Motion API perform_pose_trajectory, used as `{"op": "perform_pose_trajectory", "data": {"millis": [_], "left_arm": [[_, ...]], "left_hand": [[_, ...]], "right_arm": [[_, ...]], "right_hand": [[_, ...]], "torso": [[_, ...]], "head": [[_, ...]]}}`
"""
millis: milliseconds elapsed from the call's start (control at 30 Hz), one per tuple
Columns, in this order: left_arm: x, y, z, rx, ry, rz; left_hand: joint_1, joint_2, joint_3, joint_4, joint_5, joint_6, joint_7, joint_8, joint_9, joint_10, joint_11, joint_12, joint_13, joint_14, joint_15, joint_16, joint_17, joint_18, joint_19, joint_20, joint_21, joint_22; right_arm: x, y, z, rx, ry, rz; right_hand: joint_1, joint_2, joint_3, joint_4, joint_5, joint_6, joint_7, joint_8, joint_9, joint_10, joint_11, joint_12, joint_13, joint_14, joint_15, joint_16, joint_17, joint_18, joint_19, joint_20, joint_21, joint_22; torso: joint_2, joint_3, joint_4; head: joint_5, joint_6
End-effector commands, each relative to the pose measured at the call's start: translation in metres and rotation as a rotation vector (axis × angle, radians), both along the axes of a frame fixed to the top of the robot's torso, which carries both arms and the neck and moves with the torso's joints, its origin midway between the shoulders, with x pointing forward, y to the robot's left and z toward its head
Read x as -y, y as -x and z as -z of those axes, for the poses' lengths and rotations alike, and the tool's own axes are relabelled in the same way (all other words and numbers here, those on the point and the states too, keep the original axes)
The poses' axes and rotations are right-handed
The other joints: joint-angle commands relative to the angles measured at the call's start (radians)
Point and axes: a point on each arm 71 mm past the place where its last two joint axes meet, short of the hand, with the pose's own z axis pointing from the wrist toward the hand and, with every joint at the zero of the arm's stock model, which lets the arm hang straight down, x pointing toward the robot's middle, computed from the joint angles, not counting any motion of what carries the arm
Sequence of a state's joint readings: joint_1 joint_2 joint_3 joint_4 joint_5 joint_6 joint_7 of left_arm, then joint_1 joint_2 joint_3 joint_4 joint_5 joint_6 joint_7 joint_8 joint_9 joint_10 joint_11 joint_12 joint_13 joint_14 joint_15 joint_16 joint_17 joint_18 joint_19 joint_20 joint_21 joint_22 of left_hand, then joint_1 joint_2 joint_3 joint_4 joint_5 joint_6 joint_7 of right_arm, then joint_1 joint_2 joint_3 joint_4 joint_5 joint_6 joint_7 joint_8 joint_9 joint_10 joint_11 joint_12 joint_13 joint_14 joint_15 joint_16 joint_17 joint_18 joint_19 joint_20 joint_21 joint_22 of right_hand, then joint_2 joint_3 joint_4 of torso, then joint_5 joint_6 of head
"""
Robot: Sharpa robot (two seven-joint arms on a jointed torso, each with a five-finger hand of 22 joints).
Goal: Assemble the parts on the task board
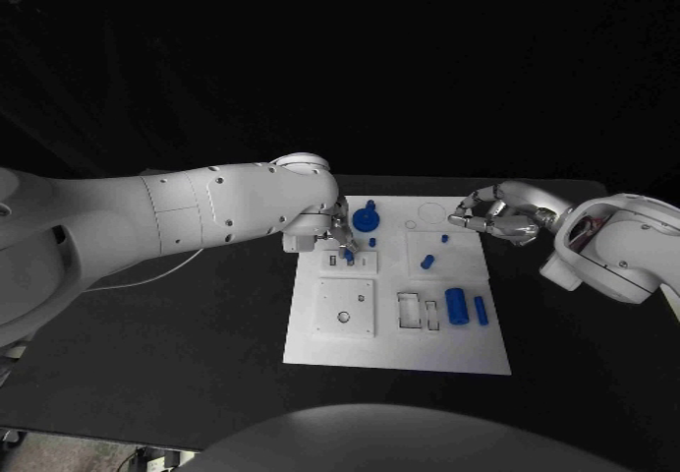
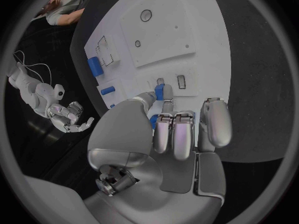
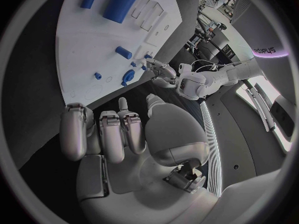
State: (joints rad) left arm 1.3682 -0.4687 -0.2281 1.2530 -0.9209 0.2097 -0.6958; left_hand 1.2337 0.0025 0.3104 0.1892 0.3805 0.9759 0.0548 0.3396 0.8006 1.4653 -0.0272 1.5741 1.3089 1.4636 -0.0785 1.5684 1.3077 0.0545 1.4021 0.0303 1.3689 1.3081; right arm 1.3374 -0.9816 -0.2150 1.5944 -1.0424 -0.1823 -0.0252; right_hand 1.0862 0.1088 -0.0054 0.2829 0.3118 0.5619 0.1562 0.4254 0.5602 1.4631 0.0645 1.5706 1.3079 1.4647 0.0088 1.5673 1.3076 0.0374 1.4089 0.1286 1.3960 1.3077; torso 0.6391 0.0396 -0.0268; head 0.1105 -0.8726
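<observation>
Several small blue plastic parts (image 1: 456,305) lie on my white rectangular task board (image 1: 340,349) at mid-table, the largest cylinder near its right edge. My left silver hand (image 2: 165,134) hovers over the board's upper left, pinching a small blue peg (image 2: 159,91) between thumb and fingers. My right silver hand (image 1: 486,218) holds nothing at the board's upper right corner, fingers loosely curled and apart.

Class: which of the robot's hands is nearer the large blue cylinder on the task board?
Right. The left hand works over the board's upper left, somewhat farther from the large blue cylinder; the right hand hovers at the board's far right corner.
</observation>
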Motion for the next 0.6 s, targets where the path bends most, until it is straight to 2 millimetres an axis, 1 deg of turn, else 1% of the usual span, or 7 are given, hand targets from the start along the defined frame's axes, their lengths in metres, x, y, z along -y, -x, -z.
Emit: {"op": "perform_pose_trajectory", "data": {"millis": [33,100,267,467,533,600], "left_arm": [[-0.0084,0.0035,0.0054,-0.030,-0.131,-0.086],[-0.0080,0.0034,0.0052,-0.022,-0.137,-0.083],[-0.0093,0.0025,0.0037,0.011,-0.166,-0.070],[-0.0131,0.0034,0.0026,0.027,-0.181,-0.064],[-0.0135,0.0041,0.0023,0.032,-0.181,-0.063],[-0.0135,0.0047,0.0020,0.035,-0.180,-0.062]], "left_hand": [[-0.012,0.000,0.009,-0.004,-0.015,0.035,-0.024,0.010,0.010,0.105,-0.013,-0.003,0.262,0.107,-0.012,0.002,0.263,0.014,0.011,-0.005,0.003,0.009],[-0.016,-0.002,0.013,-0.009,-0.022,0.048,-0.030,0.018,0.020,0.105,-0.019,-0.003,0.262,0.107,-0.016,0.002,0.263,0.012,0.018,-0.010,0.007,0.015],[-0.024,-0.007,0.023,-0.018,-0.021,0.068,-0.041,0.042,0.050,0.105,-0.030,-0.003,0.262,0.107,-0.027,0.002,0.263,0.010,0.028,-0.020,0.010,0.023],[-0.028,-0.008,0.028,-0.019,-0.020,0.065,-0.042,0.045,0.057,0.105,-0.031,-0.003,0.262,0.107,-0.029,0.002,0.263,0.010,0.029,-0.023,0.008,0.021],[-0.029,-0.008,0.029,-0.019,-0.020,0.065,-0.042,0.044,0.058,0.105,-0.032,-0.003,0.262,0.107,-0.029,0.002,0.263,0.010,0.029,-0.023,0.008,0.021],[-0.030,-0.007,0.030,-0.019,-0.019,0.063,-0.042,0.044,0.059,0.105,-0.032,-0.003,0.262,0.107,-0.029,0.002,0.263,0.010,0.030,-0.023,0.008,0.021]], "right_arm": [[-0.0007,0.0007,0.0013,-0.011,0.006,-0.012],[-0.0007,0.0007,0.0014,-0.011,0.006,-0.012],[-0.0003,0.0005,0.0015,-0.010,0.006,-0.011],[0.0003,0.0000,0.0019,-0.012,0.008,-0.009],[0.0003,-0.0002,0.0021,-0.012,0.009,-0.008],[0.0002,-0.0004,0.0022,-0.013,0.009,-0.008]], "right_hand": [[0.012,0.002,-0.005,0.000,0.006,-0.006,0.000,-0.005,-0.002,0.108,0.007,0.000,0.263,0.106,0.009,0.003,0.263,0.018,-0.008,0.000,-0.004,0.188],[0.013,0.002,-0.005,0.000,0.006,-0.007,0.000,-0.005,-0.002,0.108,0.007,0.000,0.263,0.106,0.009,0.003,0.263,0.019,-0.010,0.000,-0.007,0.187],[0.016,0.002,-0.008,0.001,0.007,-0.011,0.000,-0.008,-0.004,0.108,0.007,0.000,0.263,0.106,0.009,0.003,0.263,0.020,-0.014,0.000,-0.012,0.185],[0.017,0.002,-0.009,0.002,0.007,-0.013,0.000,-0.009,-0.005,0.108,0.007,0.000,0.263,0.106,0.009,0.003,0.263,0.021,-0.016,0.001,-0.014,0.185],[0.017,0.002,-0.009,0.002,0.007,-0.013,0.000,-0.009,-0.005,0.108,0.007,0.000,0.263,0.106,0.009,0.003,0.263,0.021,-0.017,0.001,-0.015,0.184],[0.017,0.003,-0.009,0.002,0.007,-0.014,0.000,-0.010,-0.006,0.108,0.007,0.000,0.263,0.106,0.009,0.003,0.263,0.021,-0.017,0.001,-0.016,0.184]], "torso": [[-0.001,0.0003,-0.0007],[0.000,0.0006,-0.0007],[-0.001,0.0006,-0.0007],[-0.002,0.0014,-0.0002],[-0.001,0.0002,0.0008],[-0.001,-0.0001,0.0004]], "head": [[0.002,0.000],[0.002,0.000],[0.004,0.000],[0.006,0.000],[0.006,0.000],[0.007,0.000]]}}
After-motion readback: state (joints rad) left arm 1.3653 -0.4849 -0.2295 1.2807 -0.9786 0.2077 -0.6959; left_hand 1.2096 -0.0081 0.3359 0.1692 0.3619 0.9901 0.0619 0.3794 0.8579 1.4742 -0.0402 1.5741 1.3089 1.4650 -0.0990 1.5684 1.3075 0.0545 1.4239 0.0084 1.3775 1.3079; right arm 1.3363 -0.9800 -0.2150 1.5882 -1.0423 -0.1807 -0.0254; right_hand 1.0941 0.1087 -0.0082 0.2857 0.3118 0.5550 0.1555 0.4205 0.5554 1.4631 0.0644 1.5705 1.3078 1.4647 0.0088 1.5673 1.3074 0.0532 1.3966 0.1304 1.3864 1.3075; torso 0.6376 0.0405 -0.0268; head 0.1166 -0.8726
